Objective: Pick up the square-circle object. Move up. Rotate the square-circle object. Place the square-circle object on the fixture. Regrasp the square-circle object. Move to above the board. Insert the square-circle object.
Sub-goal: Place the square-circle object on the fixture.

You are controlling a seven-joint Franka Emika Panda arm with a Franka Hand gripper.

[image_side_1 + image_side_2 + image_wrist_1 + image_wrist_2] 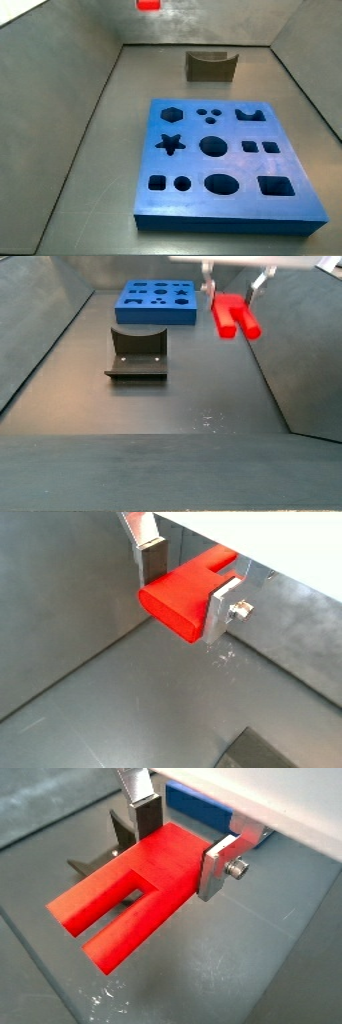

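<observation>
The red square-circle object (237,314) hangs high above the floor, held in my gripper (234,288) to the right of the board and the fixture. Both wrist views show the silver fingers (222,607) pressed against its sides, with my gripper (187,592) shut on it. Its two prongs (114,918) point away from the gripper (185,846). The blue board (221,165) with its cut-out holes lies flat on the floor. The dark fixture (210,65) stands beyond the board's end, with nothing on it. In a side view only the red object's tip (148,5) shows at the frame edge.
Grey walls (80,110) slope up around the floor on both sides. The fixture (138,351) stands between the board (158,301) and the near floor. A strip of the board (201,810) shows behind the fingers.
</observation>
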